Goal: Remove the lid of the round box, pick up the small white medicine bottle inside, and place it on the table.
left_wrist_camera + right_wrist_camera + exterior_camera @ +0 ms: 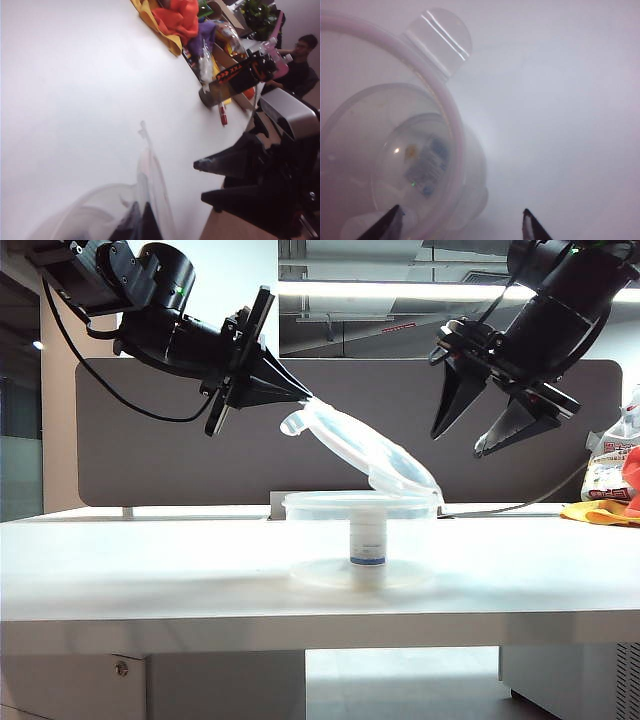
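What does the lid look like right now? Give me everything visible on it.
The lid is a clear, slightly frosted plastic disc with small tabs at its rim. It is tilted steeply: the left gripper is shut on its raised edge, while its low edge seems to touch the round box's right rim. The open right gripper hangs nearby, apart from it.

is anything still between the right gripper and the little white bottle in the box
Yes. The translucent round plastic lid, pinched at one edge by the shut left gripper, slants over the clear round box, covering the small white medicine bottle. The open right gripper hovers above.
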### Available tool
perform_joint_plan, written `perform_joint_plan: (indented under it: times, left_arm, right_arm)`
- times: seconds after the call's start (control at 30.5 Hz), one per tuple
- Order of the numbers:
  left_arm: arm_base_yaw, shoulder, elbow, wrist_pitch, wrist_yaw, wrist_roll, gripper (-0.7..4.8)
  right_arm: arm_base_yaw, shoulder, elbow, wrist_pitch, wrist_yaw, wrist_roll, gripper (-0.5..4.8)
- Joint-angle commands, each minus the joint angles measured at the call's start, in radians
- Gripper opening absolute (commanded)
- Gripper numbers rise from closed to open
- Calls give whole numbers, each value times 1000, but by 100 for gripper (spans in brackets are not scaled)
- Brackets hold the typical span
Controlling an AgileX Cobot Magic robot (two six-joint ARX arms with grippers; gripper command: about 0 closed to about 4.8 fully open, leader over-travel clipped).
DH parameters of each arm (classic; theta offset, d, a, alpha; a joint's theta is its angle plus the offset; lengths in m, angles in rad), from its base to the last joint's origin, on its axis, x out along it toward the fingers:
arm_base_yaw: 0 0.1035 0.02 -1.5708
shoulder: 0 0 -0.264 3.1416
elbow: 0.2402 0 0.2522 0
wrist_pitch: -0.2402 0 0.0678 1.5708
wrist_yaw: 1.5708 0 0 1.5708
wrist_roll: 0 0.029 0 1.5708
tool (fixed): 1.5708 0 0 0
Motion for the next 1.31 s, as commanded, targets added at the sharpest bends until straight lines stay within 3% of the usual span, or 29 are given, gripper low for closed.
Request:
perform_joint_plan:
  times: [0.03, 0.33, 0.52, 0.69, 1.11, 1.31]
  left_arm:
    - [-1, -6, 17, 18, 44, -29, -6]
    - [-3, -6, 17, 177, 175, -155, -6]
    - [-3, -6, 18, 318, 209, -273, -6]
    - [8, -6, 19, 335, 187, -276, -6]
    - [152, -6, 73, 296, 190, -273, -6]
    - [200, -6, 72, 184, 154, -163, -6]
  right_arm:
    - [1, -6, 4, 17, -6, 1, 301]
    - [1, -6, 4, 16, -6, 1, 301]
    - [1, -6, 4, 16, -6, 0, 301]
    - [1, -6, 4, 7, -6, 0, 301]
    - [1, -6, 4, 8, -6, 0, 301]
    - [1, -6, 4, 10, -6, 1, 301]
